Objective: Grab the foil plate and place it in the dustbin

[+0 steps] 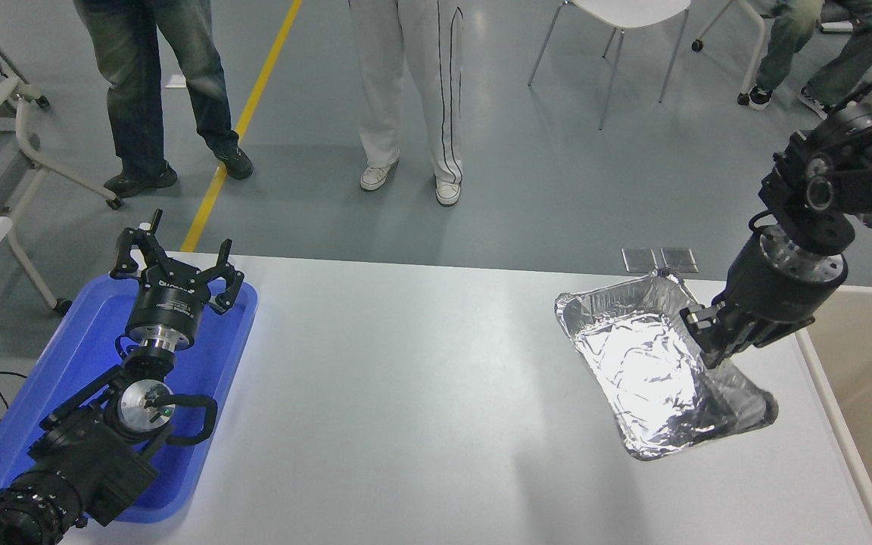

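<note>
The foil plate (648, 371), a shiny crinkled silver tray, hangs above the right part of the white table (406, 393). My right gripper (708, 344) is shut on its right rim and holds it lifted and tilted. The dustbin (871, 378), beige with a tan inside, stands off the table's right edge, just right of the gripper. My left gripper (175, 265) is parked open over the blue tray at the lower left.
A flat blue tray (65, 378) lies at the table's left end under the left arm. Several people stand or sit on the floor beyond the table's far edge, with chairs near them.
</note>
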You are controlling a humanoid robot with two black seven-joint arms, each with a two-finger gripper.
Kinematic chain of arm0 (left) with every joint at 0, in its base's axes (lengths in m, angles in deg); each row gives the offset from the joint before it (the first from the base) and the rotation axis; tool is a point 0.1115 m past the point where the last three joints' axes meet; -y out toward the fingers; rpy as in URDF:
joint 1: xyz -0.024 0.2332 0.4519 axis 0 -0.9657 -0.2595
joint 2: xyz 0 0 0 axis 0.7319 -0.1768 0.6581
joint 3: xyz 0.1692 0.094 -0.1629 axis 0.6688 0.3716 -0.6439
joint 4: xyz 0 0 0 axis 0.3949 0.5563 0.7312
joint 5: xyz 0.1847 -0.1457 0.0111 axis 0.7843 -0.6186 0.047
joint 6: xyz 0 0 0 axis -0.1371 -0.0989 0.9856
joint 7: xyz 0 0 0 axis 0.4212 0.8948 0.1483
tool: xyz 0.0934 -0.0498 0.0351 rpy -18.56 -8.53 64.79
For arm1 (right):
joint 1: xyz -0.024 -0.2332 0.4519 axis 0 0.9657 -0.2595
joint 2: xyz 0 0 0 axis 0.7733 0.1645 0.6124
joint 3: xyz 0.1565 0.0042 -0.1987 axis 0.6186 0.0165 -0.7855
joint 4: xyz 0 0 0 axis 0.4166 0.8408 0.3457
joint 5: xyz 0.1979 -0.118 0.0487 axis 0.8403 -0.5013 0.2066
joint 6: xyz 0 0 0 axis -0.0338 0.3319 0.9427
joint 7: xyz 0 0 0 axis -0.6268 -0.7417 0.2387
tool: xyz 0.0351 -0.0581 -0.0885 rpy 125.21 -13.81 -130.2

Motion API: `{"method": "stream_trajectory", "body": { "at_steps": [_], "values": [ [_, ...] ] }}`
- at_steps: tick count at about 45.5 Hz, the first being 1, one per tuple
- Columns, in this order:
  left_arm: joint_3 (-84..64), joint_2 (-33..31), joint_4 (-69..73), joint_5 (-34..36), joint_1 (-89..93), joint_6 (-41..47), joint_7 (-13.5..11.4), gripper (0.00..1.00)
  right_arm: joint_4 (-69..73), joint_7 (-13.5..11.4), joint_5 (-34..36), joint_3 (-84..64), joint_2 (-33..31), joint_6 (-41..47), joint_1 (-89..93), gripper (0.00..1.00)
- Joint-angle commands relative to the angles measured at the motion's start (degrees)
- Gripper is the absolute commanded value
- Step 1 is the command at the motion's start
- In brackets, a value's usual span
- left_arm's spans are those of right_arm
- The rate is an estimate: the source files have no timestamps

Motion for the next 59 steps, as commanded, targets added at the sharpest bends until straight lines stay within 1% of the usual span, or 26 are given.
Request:
{"method": "stream_trajectory", "body": {
  "at_steps": [1,38,51,56,59],
  "values": [
    [0.0,0.0,0.0,0.0,0.0,0.0,0.0,1.00,0.8,0.0,1.0,-1.2,-1.0,0.3,-5.1,0.00],
    [0.0,0.0,0.1,0.0,0.0,0.0,0.0,1.00,1.6,-0.1,1.1,-4.2,-2.4,0.3,-6.3,0.00],
    [0.1,0.0,0.1,0.0,0.0,0.0,0.0,1.00,1.3,0.0,1.0,-10.0,-4.8,0.3,-6.0,0.00],
    [0.1,0.0,0.1,0.0,0.0,0.0,0.0,1.00,1.0,-0.1,0.5,-12.5,-7.7,0.3,-6.0,0.00],
    [0.1,0.0,0.2,0.0,-0.1,0.0,0.0,1.00,0.8,-0.1,0.0,-13.3,-10.5,0.3,-5.9,0.00]
  ]
}}
